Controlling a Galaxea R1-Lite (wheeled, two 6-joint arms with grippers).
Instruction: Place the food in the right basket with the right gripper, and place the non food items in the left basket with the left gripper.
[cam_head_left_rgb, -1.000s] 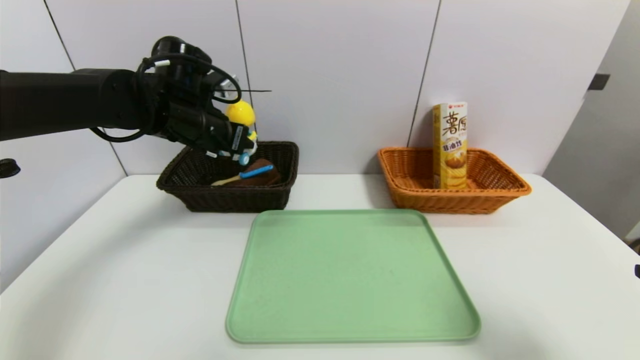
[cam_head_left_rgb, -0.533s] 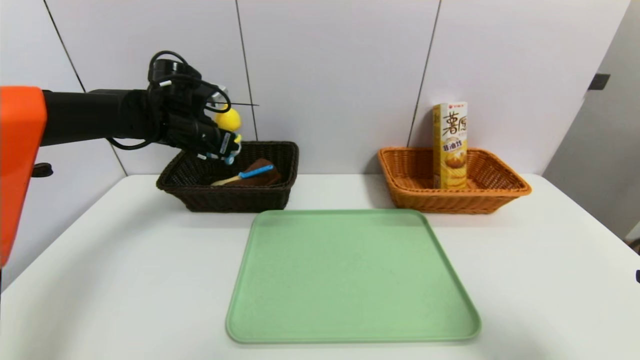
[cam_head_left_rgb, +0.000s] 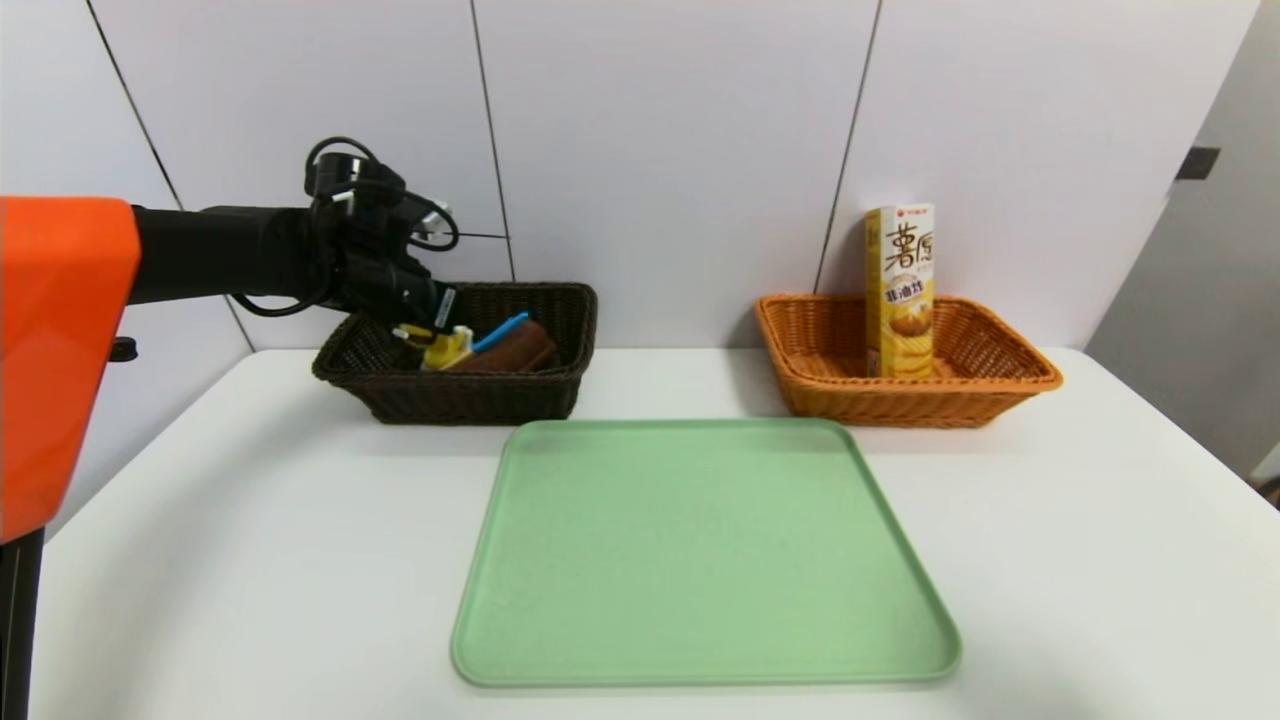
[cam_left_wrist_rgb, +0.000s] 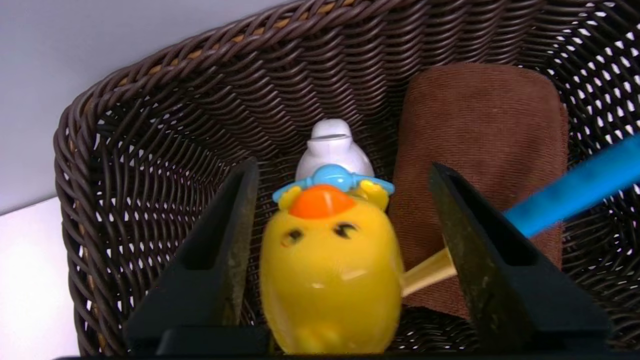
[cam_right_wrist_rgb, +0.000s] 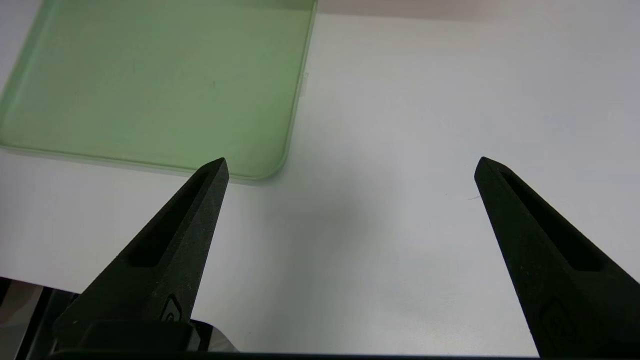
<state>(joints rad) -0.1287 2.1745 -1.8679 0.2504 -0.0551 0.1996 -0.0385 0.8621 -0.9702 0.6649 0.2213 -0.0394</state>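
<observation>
The yellow duck toy sits inside the dark brown left basket, next to the rolled brown towel and the blue-handled spatula. My left gripper reaches into that basket and is open, with a gap showing between each finger and the duck. The food, a tall yellow-and-white carton, stands upright in the orange right basket. My right gripper hangs open and empty over the bare table; it is out of the head view.
A large green tray lies on the white table in front of both baskets. The wall rises directly behind the baskets. My right gripper is near the tray's corner and the table's front edge.
My left arm has carried the duck toy down into the dark brown basket, and its jaws have parted from the toy. The right gripper has not moved.
</observation>
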